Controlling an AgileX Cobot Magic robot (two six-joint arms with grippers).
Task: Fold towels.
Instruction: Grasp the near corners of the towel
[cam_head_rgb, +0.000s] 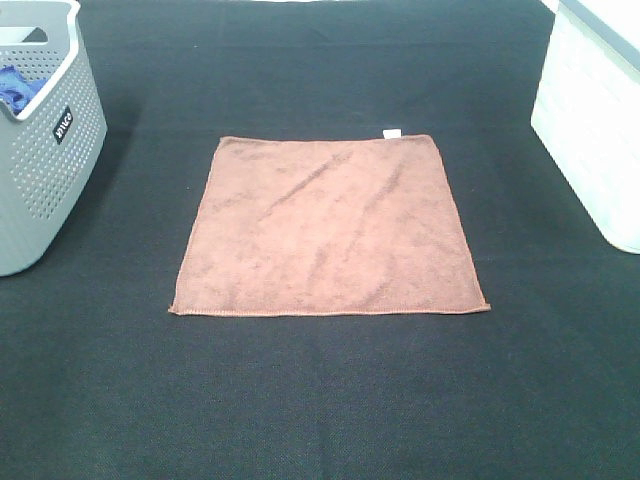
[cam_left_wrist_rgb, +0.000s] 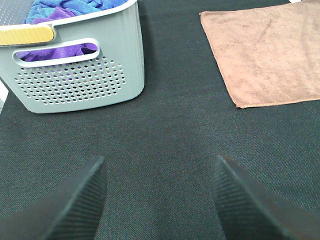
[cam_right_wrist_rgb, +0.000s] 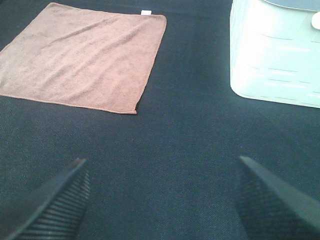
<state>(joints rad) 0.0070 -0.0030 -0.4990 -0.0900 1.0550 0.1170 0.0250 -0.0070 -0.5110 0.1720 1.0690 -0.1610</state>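
Observation:
A terracotta square towel (cam_head_rgb: 325, 225) lies flat and unfolded in the middle of the black table, its small white tag (cam_head_rgb: 392, 133) on the far edge. It also shows in the left wrist view (cam_left_wrist_rgb: 270, 55) and the right wrist view (cam_right_wrist_rgb: 85, 55). Neither arm shows in the exterior high view. My left gripper (cam_left_wrist_rgb: 159, 192) is open and empty above bare cloth, short of the towel's near left corner. My right gripper (cam_right_wrist_rgb: 162, 192) is open and empty, short of the towel's near right corner.
A grey perforated basket (cam_head_rgb: 45, 150) stands at the left edge and holds blue and purple cloths (cam_left_wrist_rgb: 65, 10). A white basket (cam_head_rgb: 595, 110) stands at the right edge, also in the right wrist view (cam_right_wrist_rgb: 275, 50). The black table cover (cam_head_rgb: 320, 400) stretches in front of the towel.

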